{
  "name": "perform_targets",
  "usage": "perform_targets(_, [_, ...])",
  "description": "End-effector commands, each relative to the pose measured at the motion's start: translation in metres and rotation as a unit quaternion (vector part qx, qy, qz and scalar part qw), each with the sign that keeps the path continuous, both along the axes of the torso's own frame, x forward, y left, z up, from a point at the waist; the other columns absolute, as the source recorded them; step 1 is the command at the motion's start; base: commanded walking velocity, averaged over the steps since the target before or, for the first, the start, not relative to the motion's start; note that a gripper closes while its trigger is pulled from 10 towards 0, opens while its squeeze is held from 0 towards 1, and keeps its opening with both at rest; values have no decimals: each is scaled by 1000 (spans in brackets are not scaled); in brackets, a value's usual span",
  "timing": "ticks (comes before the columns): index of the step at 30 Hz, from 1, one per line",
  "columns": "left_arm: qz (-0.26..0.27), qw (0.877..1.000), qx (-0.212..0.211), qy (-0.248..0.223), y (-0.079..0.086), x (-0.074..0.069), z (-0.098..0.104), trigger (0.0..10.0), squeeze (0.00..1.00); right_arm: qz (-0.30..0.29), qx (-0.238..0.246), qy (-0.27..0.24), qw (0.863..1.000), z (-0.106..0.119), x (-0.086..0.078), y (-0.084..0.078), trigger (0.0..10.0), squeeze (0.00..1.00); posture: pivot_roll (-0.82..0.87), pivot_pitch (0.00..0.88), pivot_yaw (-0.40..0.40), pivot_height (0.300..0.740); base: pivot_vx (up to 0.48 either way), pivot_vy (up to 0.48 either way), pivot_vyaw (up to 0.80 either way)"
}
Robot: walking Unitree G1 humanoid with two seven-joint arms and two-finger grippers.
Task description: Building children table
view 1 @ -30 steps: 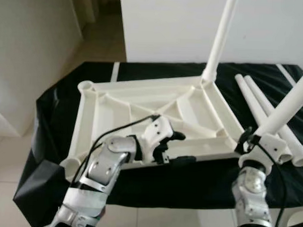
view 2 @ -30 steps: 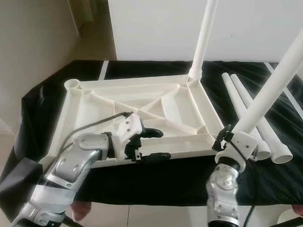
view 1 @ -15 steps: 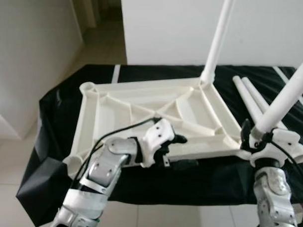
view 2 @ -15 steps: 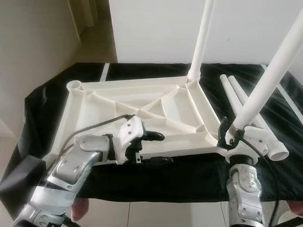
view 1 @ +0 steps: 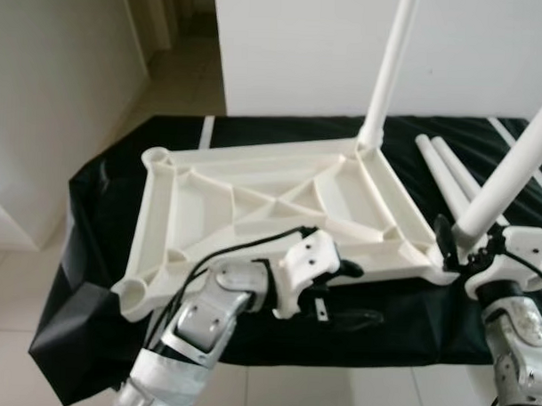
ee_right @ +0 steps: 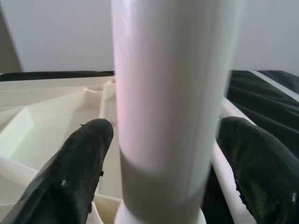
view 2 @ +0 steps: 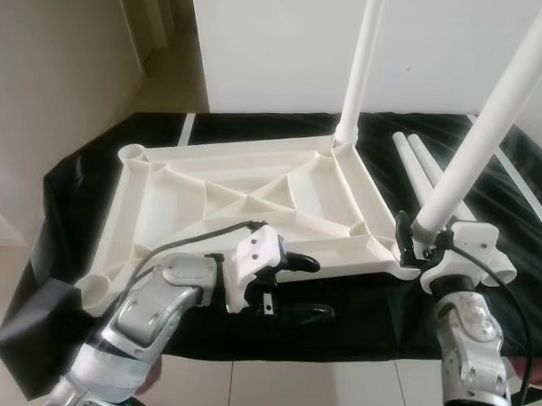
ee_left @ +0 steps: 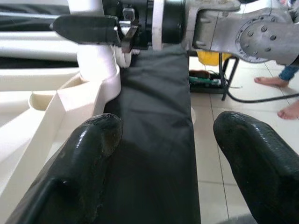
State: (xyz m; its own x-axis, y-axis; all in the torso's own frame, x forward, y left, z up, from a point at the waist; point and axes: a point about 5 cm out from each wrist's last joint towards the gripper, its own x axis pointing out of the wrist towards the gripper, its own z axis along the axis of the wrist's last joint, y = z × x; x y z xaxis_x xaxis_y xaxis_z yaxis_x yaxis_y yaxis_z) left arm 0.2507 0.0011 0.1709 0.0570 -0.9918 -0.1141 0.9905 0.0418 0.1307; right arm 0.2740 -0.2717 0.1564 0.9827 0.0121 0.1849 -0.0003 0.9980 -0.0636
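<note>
Two legs already stand up from the upturned tabletop (view 1: 262,212), which lies ribs-up on the black-draped table (view 1: 102,188): one leg (view 1: 389,69) seated in the far right corner, and a second leg (view 2: 488,121) upright in the near right corner socket (view 2: 398,254). The right pincer (view 2: 418,246) is at this leg's foot; in the right wrist view its fingers (ee_right: 79,168) stand on either side of the tube with gaps showing, so the hold looks loose or guiding, and I cannot tell for certain that it clamps. The left pincer (view 1: 348,299) hangs wide and empty just off the near edge of the tabletop, over the black cloth. Two spare legs (view 1: 450,174) lie side by side on the cloth to the right. The step in hand appears to be seating the second leg. To do it well, the tube should be kept upright so that its axis lines up with the socket before any push, because a leaning tube could jam or skid off the rim. The left pincer would help by pressing down on the near rail to stop the light tabletop from sliding or tipping. Pressure should go straight down, with a small twist if the fit is tight.
</note>
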Motion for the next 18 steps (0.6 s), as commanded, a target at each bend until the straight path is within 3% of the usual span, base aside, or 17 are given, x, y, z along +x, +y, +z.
perform_targets(1, [62, 998, -1, -8, -1, 4, 1, 10000, 0, 17, 0, 15, 1000, -1, 4, -3, 10000, 0, -29, 0, 31, 740, 0, 0, 0])
perform_targets(16, [73, 997, -5, -11, -2, 7, 7, 10000, 0, 78, -16, 50, 996, -2, 16, -11, 10000, 0, -23, 0, 25, 740, 0, 0, 0])
perform_targets(17, [74, 997, -4, -10, -2, 7, 6, 10000, 0, 81, -16, 55, 995, -4, 17, -12, 7843, 0, -21, 0, 24, 740, 0, 0, 0])
perform_targets(18, [74, 997, -4, -10, -2, 7, 6, 10000, 0, 81, -16, 55, 995, -4, 17, -12, 7843, 0, -21, 0, 24, 740, 0, 0, 0])
